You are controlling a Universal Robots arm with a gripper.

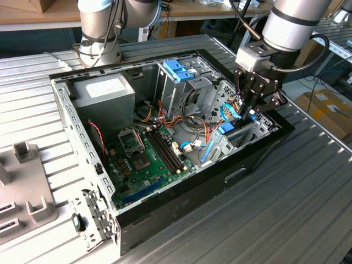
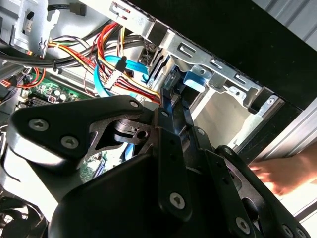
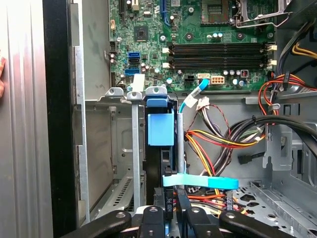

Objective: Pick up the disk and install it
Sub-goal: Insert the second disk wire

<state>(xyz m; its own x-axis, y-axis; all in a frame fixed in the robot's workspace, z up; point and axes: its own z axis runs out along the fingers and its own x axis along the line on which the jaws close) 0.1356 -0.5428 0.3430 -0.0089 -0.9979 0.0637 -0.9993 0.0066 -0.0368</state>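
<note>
Black linkage bars of the gripper are crowding the near edge of the first wrist view, with the fingers drawn close together around the thin upper edge of the disk. That disk is standing on edge, seen as a dark slab, slotted down between the upright metal walls of the drive bay at the front corner of the computer case. It appears largely seated, so the installing step looks close to done; how deep it sits cannot be told.

A blue plastic bracket is lying along the disk's side, probably as the guide that is keeping it straight in the bay. One flat blue cable is crossing just beside the fingers, and bundled coloured wires are hanging near, so the grip is staying narrow and vertical, likely to avoid snagging them.

In the exterior view the gripper is reaching down into the case on the exterior view's right, while the case is resting open on the ribbed worktop. A person's hand is resting outside the case wall in the second wrist view.
</note>
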